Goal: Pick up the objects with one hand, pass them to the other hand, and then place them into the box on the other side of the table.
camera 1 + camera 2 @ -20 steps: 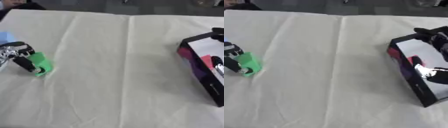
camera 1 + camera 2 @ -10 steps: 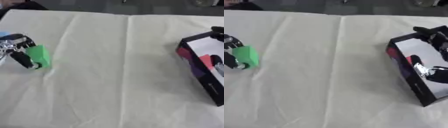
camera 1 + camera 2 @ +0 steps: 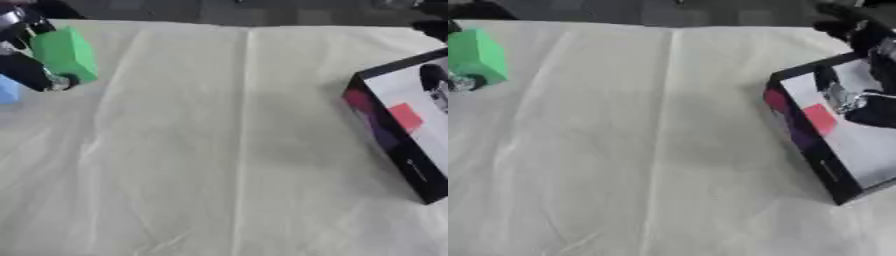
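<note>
A green block hangs above the cream cloth at the far left, with my left hand shut on it; dark fingers show beside and below the block. At the right stands the black box with a white floor, tilted in the view. A red piece lies inside it near the left wall. My right hand hovers over the box's inside, its dark fingers reaching past the far rim, relaxed and holding nothing.
A light blue thing lies on the cloth at the left edge, just below my left hand. The cream tablecloth spans the wide stretch between the hand and the box, with creases running along it.
My left hand has lifted the green block off the cloth and carried it up toward the far left corner. My right hand stays over the box.
</note>
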Motion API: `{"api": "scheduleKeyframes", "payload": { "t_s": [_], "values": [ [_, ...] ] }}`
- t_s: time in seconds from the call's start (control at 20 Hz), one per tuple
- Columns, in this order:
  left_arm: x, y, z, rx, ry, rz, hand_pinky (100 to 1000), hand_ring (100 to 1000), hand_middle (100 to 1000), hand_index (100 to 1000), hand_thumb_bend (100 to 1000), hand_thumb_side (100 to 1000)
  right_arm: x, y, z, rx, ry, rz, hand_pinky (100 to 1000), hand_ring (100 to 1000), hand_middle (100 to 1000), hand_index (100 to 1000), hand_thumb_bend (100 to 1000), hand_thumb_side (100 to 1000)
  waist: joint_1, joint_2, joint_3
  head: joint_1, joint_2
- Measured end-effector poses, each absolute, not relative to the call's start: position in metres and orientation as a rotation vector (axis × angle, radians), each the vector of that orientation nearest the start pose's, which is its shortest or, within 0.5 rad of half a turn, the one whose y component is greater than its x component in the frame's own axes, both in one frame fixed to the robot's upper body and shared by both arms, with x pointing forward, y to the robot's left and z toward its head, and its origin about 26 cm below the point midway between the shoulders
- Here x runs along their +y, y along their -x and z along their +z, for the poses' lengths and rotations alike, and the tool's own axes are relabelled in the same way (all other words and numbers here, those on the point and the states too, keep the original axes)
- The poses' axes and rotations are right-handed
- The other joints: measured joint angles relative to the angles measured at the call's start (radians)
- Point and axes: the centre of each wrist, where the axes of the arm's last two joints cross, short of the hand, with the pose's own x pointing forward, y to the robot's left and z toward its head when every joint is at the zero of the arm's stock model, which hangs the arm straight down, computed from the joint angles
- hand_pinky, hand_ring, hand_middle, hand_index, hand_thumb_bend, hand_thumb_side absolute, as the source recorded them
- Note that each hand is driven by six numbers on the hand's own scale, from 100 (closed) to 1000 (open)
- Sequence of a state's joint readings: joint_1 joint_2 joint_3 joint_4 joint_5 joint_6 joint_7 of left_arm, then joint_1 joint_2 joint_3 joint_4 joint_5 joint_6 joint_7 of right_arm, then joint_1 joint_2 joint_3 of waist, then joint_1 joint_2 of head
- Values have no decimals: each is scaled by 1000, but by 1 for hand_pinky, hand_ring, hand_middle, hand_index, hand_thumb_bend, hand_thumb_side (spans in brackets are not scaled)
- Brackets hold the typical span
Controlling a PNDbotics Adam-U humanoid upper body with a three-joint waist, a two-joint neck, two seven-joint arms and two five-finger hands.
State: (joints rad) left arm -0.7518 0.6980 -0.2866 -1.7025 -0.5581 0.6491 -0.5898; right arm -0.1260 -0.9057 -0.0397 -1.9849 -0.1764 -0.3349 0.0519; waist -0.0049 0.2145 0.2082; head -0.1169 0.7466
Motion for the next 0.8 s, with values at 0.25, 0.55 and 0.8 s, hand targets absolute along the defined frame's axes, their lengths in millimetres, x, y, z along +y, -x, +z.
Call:
{"api": "scheduleKeyframes", "payload": {
  "t_s": [0.25,0.55,0.8],
  "values": [
    [219,-346,283,-1419,-781,-1086,785,621,568,499,100,122,-341,-283,256,-2364,214,1062,1000,999,1000,1000,100,342,-4,0,13,-26,7],
    [189,-329,277,-1532,-647,-1055,783,617,555,495,100,160,-312,-293,275,-2405,54,1216,1000,1000,1000,1000,100,256,-18,-2,24,-52,8],
    [167,-330,268,-1626,-588,-1031,784,616,552,493,100,159,-284,-300,284,-2393,-26,1358,1000,1000,1000,1000,100,221,-21,-5,27,-68,16]
  ]
}}
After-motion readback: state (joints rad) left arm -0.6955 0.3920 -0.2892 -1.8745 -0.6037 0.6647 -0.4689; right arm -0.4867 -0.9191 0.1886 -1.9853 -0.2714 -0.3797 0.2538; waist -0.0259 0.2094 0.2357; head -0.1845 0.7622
